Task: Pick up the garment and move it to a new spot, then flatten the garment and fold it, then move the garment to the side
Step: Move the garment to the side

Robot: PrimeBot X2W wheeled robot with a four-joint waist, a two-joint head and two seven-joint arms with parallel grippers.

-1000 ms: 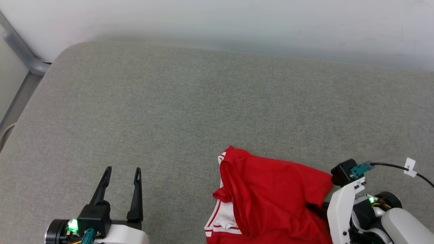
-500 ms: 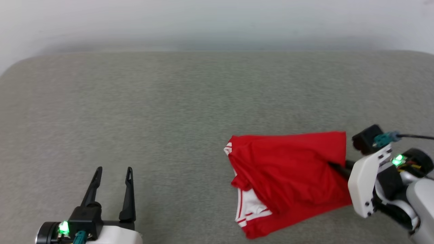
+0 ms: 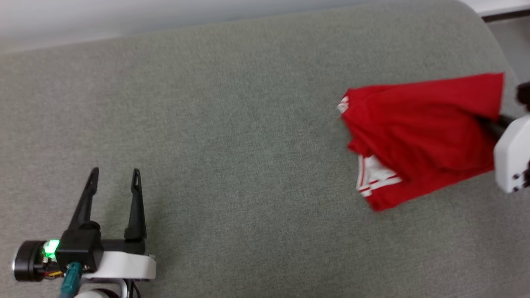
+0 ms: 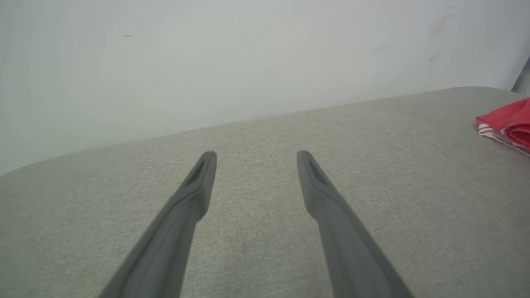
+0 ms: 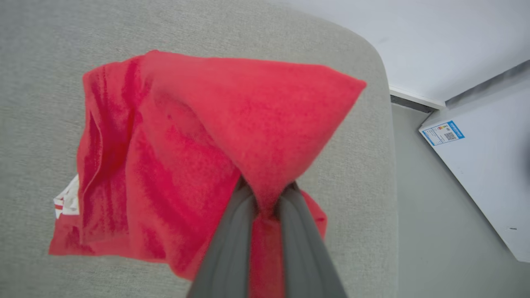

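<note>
The garment (image 3: pixel 418 124) is a bunched red shirt with a bit of white, red-striped sleeve showing at its lower left. It hangs above the grey cushion near the cushion's right end. My right gripper (image 5: pixel 267 196) is shut on a pinch of the red fabric, and the cloth spreads away from its fingers (image 5: pixel 232 244). In the head view that gripper (image 3: pixel 490 122) meets the shirt's right edge, with its fingertips buried in the cloth. My left gripper (image 3: pixel 114 174) stands open and empty over the cushion at the lower left, far from the shirt. The left wrist view shows its spread fingers (image 4: pixel 194 194) and the garment (image 4: pixel 507 124) at the right edge.
The grey cushion (image 3: pixel 232 124) runs wide under both arms, with a pale wall (image 4: pixel 207 62) behind it. Its rounded right end (image 5: pixel 385 124) drops to a grey floor (image 5: pixel 434 231). A white panel with a blue label (image 5: pixel 442 132) stands there.
The head camera has swung right. My right gripper has carried the garment up and to the right, farther from my left gripper, which stays open.
</note>
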